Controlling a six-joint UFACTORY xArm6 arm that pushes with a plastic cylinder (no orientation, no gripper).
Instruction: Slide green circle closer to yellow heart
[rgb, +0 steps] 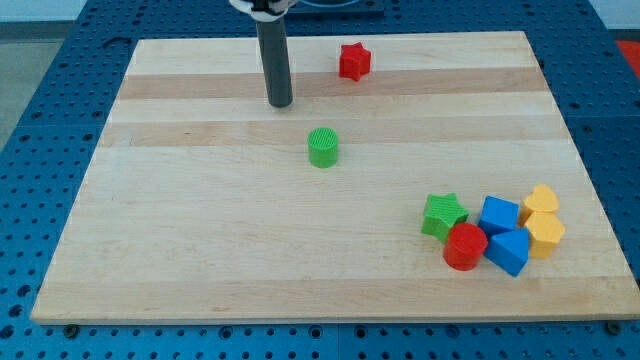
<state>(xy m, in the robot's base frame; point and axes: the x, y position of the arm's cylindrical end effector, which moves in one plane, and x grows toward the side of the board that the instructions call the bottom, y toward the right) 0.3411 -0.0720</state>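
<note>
A dark rod stands upright over a pale wooden board (200, 230), its lower end, my tip (280, 103), resting near the board's top edge, left of centre. There is no claw on this arm, so nothing is held and there are no jaws to read as wide or narrow.

The green circle (323, 147) sits alone near the middle of the board, below and to the view's right of my tip, with a clear gap of bare wood between the two.

The yellow heart (541, 200) lies well apart from it, near the board's right edge toward the bottom right corner, at the far end of a tight cluster. Just below the heart is a second yellow block (545, 234), whose shape is hard to make out. To their left sit a blue cube (498, 214) and another blue block (509, 251), then a red cylinder (465, 246) and a green star (443, 214) at the cluster's left end; neighbours there look to be touching or nearly so.

A red star (353, 61) stands by itself near the top edge, to the view's right of the rod. The board rests on a blue perforated table (60, 100).
</note>
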